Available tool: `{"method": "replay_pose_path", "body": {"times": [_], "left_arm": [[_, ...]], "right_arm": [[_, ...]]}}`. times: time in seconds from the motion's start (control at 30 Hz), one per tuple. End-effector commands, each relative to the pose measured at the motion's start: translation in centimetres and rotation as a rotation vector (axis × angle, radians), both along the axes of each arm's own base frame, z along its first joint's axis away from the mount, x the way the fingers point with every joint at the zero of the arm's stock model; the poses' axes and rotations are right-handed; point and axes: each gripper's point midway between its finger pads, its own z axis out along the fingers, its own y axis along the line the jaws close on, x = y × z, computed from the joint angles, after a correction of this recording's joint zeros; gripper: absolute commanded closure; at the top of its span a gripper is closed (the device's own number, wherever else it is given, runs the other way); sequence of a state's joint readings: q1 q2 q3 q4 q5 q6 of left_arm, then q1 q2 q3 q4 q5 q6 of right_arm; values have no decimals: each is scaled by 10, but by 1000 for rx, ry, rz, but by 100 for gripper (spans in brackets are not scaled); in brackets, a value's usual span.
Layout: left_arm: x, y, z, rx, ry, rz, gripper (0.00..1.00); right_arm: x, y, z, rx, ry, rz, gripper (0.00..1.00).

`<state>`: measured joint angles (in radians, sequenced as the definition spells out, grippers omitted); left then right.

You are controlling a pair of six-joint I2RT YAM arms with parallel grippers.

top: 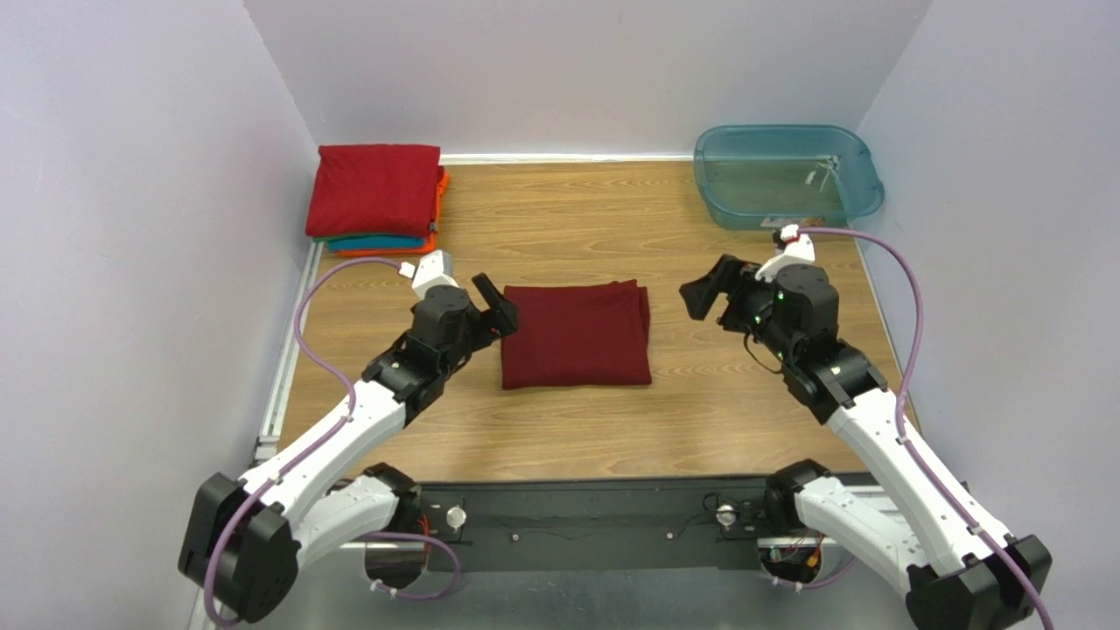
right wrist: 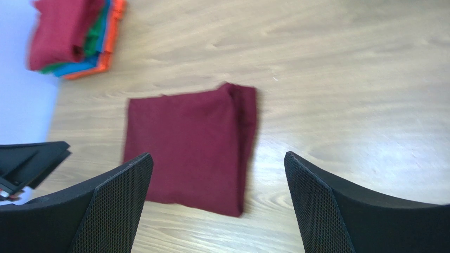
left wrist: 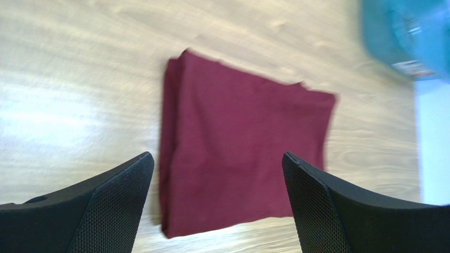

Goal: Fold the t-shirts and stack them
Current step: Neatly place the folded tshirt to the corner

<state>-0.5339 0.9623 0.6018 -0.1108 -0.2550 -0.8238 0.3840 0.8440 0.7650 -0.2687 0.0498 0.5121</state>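
The maroon t-shirt (top: 576, 335) lies folded into a near-square rectangle at the middle of the wooden surface (top: 579, 433). It is flat, with layered fold edges along one side. From each wrist view it shows between that arm's two fingers, and nothing grips it.

The left tool (top: 493, 309) sits just beside the shirt's left edge, near its far corner, with its jaws spread wide and empty. The right tool (top: 703, 292) is on the other side, a little apart from the shirt's right edge. It faces the cloth and is likewise wide open, holding nothing.

In the far left corner against the wall is the stack of folded t-shirts (top: 376, 197) – bright red on top, with teal and orange edges showing beneath. The teal tub (top: 786, 175) stands in the far right corner, well apart from the maroon shirt.
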Motion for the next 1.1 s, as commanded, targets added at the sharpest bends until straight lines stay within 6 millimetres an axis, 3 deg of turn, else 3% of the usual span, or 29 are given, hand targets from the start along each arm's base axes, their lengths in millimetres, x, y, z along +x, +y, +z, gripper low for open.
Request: {"method": "replay_pose_path", "body": {"times": [0.0,0.23,0.5,0.7,1.07], "left_arm": [[7,6,-22,31,34,50,2],[27,13,-55,115,103,77,2],[48,-8,-87,127,193,-82,4],[46,-20,-108,133,259,-159,19],[32,-31,-140,104,376,-198,31]], "right_arm": [[-4,-22,-24,-87,38,-75,0],[-6,-14,-32,-87,73,-32,0],[-8,-11,-42,-97,100,-6,0],[-6,-13,-45,-103,108,-24,0],[-5,-15,-47,-112,111,-35,0]]}}
